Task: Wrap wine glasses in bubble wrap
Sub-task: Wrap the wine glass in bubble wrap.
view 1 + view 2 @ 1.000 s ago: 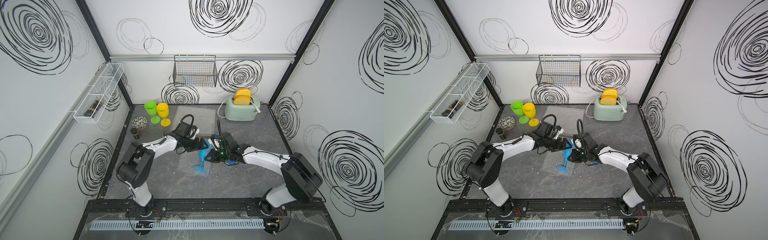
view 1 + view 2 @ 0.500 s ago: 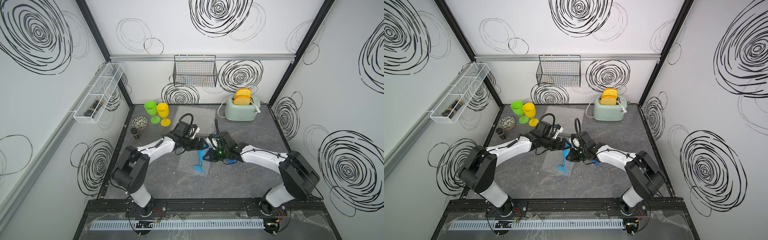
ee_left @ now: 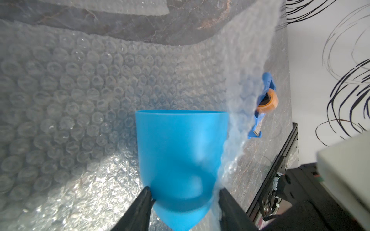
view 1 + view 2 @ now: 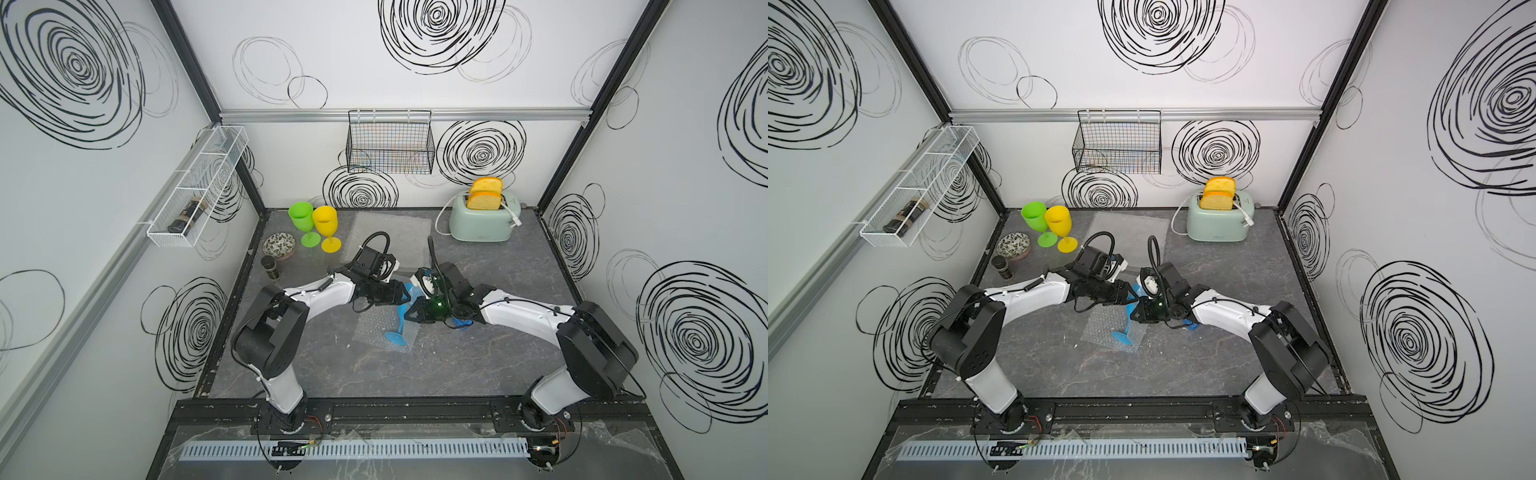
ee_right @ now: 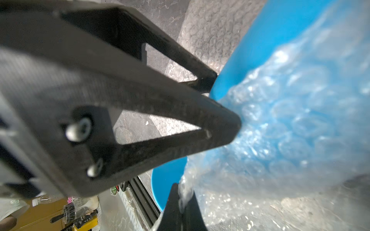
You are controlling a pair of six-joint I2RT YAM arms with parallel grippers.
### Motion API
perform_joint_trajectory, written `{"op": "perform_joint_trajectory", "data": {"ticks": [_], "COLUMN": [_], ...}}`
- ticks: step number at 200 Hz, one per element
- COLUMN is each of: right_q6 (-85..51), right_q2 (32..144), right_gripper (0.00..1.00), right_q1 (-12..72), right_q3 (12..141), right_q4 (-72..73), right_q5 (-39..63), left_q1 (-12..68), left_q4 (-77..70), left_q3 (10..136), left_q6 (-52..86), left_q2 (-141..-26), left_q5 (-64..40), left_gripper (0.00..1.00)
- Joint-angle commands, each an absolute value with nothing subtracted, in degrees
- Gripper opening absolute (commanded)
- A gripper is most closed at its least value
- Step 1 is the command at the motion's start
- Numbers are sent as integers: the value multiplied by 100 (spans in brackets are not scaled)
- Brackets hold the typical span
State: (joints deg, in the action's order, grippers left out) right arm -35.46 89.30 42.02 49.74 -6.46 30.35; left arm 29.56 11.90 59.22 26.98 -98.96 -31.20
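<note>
Rolling the film round the bowl looks to be the step in hand: steady the blue goblet [image 3: 180,152] by its bowl, draw the lifted flap of bubble wrap [image 3: 80,90] taut across the bowl, and avoid dragging the foot off the sheet. The goblet leans at mid-table between the two arms, with its foot on the sheet toward the near edge and its bowl raised toward the far side. The left gripper [image 4: 405,292] is partly closed and grasps the bowl low down, near the stem. One finger bears on bare plastic; the other presses a fold of film against the bowl. The right gripper [image 5: 183,198] is clenched on the film's edge just right of the bowl. Keep that pinch firm, since thin film is likely to slip. The green goblet [image 4: 301,216] and yellow goblet [image 4: 325,220] stand unwrapped at far left, with a second sheet [image 4: 390,228] lying flat beside them.
</note>
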Motion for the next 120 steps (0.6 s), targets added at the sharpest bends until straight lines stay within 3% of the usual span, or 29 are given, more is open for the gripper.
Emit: {"op": "perform_joint_trajectory", "data": {"ticks": [1, 56, 89, 120], "right_q6": [-3436, -3373, -3519, -3697], "right_q2": [8867, 8281, 7807, 8092], "right_gripper": [8, 33, 53, 68], "right_q1": [4220, 3939, 3217, 2773], "right_q3": [5115, 5075, 4796, 4766], "right_q4": [-830, -1249, -1355, -1086], "right_q5": [3049, 3136, 3112, 3051], "left_q1": [3014, 3033, 3050, 3085], "left_q4": [1186, 1262, 1222, 1213], "left_q3": [5933, 5894, 5871, 5853], "left_q6": [2570, 2479, 2479, 2487], "left_q2": [-10010, -10090, -10055, -10050], "left_q5": [-3011, -2787, -2852, -2911], "left_gripper": [54, 49, 47, 46]}}
